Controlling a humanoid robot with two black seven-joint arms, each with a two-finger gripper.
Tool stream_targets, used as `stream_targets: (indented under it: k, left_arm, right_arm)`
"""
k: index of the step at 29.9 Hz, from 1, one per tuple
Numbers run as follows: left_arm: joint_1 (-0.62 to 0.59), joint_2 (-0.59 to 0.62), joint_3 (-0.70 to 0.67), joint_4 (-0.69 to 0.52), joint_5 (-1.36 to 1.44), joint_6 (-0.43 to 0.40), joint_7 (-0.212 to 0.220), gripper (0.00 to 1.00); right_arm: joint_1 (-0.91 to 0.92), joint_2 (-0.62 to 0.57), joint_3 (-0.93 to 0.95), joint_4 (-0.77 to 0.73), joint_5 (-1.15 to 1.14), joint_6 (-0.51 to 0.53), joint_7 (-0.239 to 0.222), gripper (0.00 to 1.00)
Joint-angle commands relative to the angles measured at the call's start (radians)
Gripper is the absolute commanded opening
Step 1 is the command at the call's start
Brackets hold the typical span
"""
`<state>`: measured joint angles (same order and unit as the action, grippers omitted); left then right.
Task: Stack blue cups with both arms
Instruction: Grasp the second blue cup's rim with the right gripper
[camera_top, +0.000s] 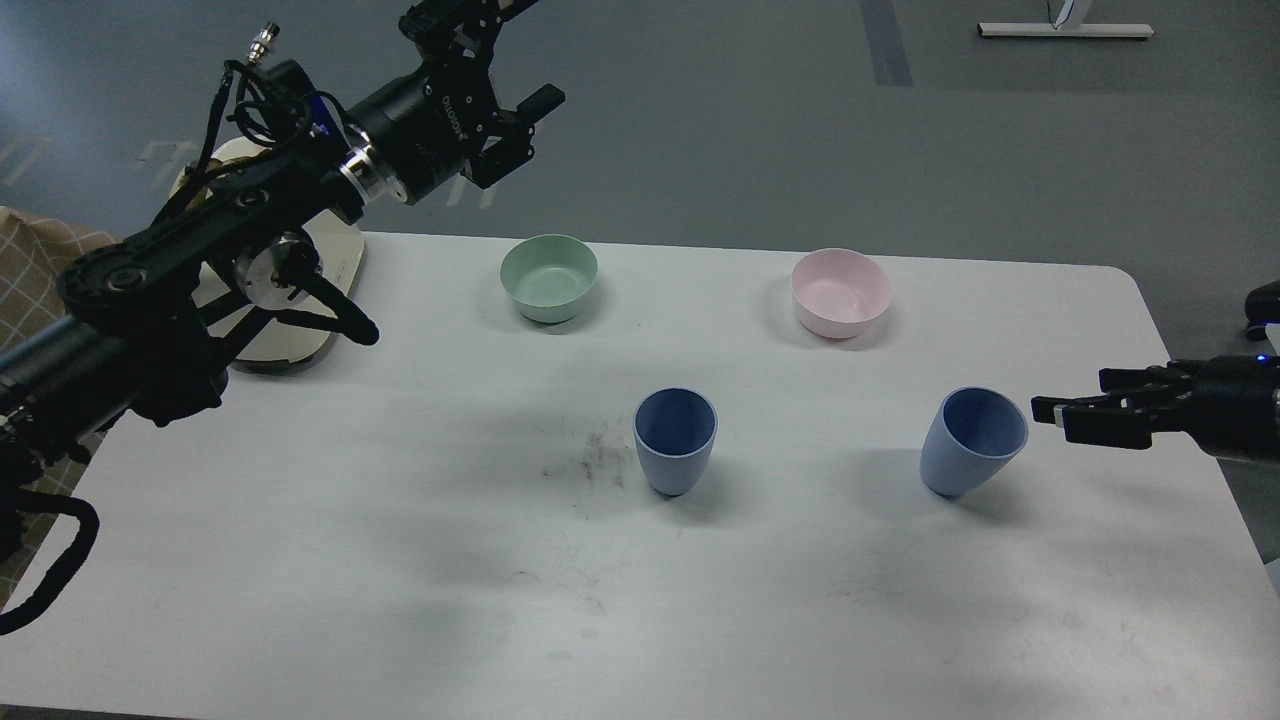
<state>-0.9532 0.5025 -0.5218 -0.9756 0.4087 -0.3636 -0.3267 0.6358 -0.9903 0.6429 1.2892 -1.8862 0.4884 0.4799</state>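
Two light-blue cups stand upright and apart on the white table (300, 520). One cup (675, 442) is near the middle and the other cup (970, 442) is to the right. My left gripper (515, 55) is open and empty. It is raised high over the back of the table, left of centre, well away from both cups. My right gripper (1052, 418) comes in slanting down from the right edge with its fingers wide open. It is empty, and its tips are just right of the right cup's rim without touching it.
A green bowl (549, 277) and a pink bowl (841, 291) stand at the back of the table. A cream-coloured appliance (300, 320) sits at the back left under my left arm. A dark smudge (595, 455) marks the table left of the middle cup.
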Motion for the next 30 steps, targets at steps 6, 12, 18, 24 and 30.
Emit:
stream_targets:
  k: [6,12,18,24,30]
  left_arm:
    - [0.030,0.001,-0.021,-0.002,0.018,-0.003,-0.002,0.98]
    - [0.033,0.010,-0.021,-0.002,0.018,-0.005,-0.002,0.98]
    - [0.043,0.013,-0.033,-0.003,0.018,-0.005,-0.002,0.98]
    - [0.051,0.013,-0.043,-0.005,0.018,-0.005,0.000,0.97]
    - [0.059,0.014,-0.044,-0.005,0.018,-0.005,0.000,0.98]
  right_arm:
    - [0.018,0.108,-0.015,-0.079,-0.086,0.000,0.009,0.96]
    - [0.061,0.157,-0.069,-0.122,-0.096,0.000,0.009,0.82]
    - [0.090,0.188,-0.104,-0.149,-0.097,0.000,0.009,0.34]
    - [0.091,0.186,-0.108,-0.149,-0.125,0.000,0.009,0.04]
    - [0.097,0.186,-0.108,-0.149,-0.128,0.000,0.009,0.00]
